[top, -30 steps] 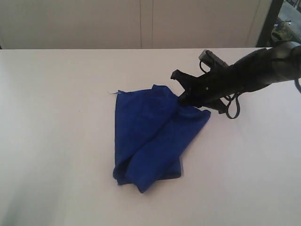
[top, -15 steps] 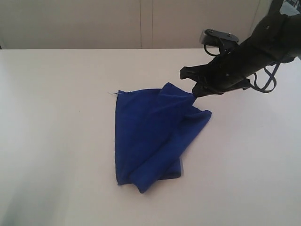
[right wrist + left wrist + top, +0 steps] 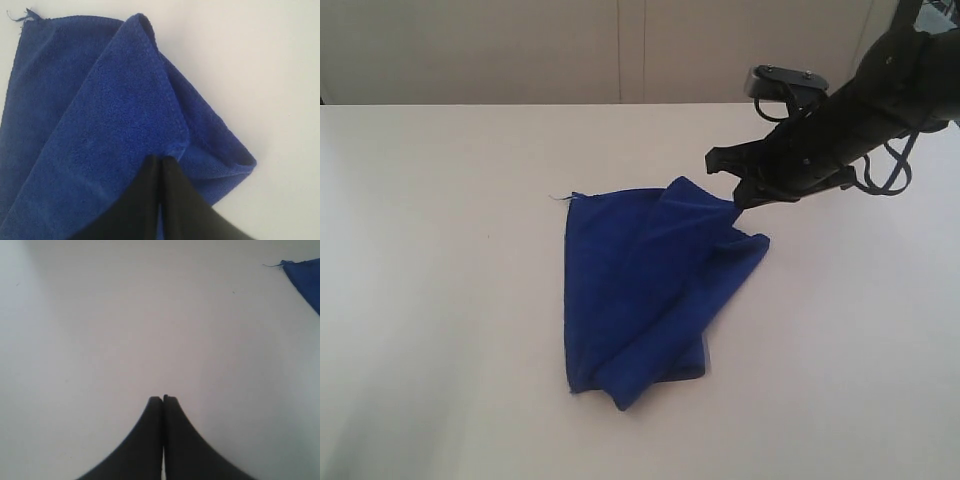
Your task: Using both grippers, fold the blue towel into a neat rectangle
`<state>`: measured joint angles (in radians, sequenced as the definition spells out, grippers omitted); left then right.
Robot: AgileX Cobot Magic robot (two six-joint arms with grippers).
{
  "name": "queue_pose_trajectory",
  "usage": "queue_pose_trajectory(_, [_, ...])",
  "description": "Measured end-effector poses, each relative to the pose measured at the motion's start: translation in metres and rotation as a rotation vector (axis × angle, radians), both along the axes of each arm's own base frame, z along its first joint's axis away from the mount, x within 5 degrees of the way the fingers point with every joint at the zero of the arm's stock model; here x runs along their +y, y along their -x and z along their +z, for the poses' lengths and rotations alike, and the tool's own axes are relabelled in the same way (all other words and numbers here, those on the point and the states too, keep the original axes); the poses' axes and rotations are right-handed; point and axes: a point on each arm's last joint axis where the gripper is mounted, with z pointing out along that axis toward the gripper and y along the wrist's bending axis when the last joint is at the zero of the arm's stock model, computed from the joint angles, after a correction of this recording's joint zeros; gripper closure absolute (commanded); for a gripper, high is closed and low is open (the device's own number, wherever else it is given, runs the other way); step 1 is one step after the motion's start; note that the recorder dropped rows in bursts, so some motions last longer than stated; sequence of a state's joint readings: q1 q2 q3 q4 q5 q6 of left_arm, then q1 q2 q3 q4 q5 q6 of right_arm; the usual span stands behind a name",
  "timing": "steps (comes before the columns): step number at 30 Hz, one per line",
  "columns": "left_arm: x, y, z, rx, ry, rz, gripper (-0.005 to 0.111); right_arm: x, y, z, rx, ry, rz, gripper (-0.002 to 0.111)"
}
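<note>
The blue towel (image 3: 640, 290) lies crumpled and partly folded on the white table (image 3: 440, 250), with a loose thread (image 3: 557, 197) at its far left corner. My right gripper (image 3: 738, 203) is at the towel's far right edge, shut on a pinch of the cloth, which rises in a ridge to its tips. In the right wrist view the jaws (image 3: 161, 157) meet on puckered blue fabric (image 3: 100, 125). My left gripper (image 3: 163, 398) is shut and empty over bare table, with only the towel's threaded corner (image 3: 302, 272) in its view. The exterior view does not show the left gripper.
The table's far edge meets a pale wall (image 3: 620, 50). The right arm's black cables (image 3: 885, 170) hang over the table's far right side. Dark equipment (image 3: 910, 50) stands behind the right corner.
The right gripper has lifted and drawn back to the right with the towel's edge, pulling the fold up. Over the last half second it has barely moved.
</note>
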<state>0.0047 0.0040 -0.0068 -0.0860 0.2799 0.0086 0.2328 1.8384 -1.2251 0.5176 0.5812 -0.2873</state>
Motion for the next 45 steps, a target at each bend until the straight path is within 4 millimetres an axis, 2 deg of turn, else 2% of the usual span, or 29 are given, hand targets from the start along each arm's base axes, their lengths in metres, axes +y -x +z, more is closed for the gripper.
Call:
queue_pose_trajectory(13, [0.0, 0.0, 0.001, -0.007, 0.0, 0.001, 0.107, 0.0, -0.001, 0.0, -0.01, 0.0, -0.006, 0.108])
queue_pose_trajectory(30, [0.005, -0.007, 0.03, -0.341, 0.004, 0.054, 0.107, 0.0, -0.001, 0.0, -0.009, 0.001, -0.007, 0.108])
queue_pose_trajectory(39, [0.005, -0.007, 0.031, -0.352, 0.004, 0.056, 0.107, 0.0, -0.001, 0.0, -0.009, 0.001, -0.007, 0.108])
queue_pose_trajectory(45, [0.004, -0.007, 0.028, -0.324, 0.071, 0.062, 0.107, 0.0, -0.001, 0.0, -0.01, 0.001, -0.007, 0.108])
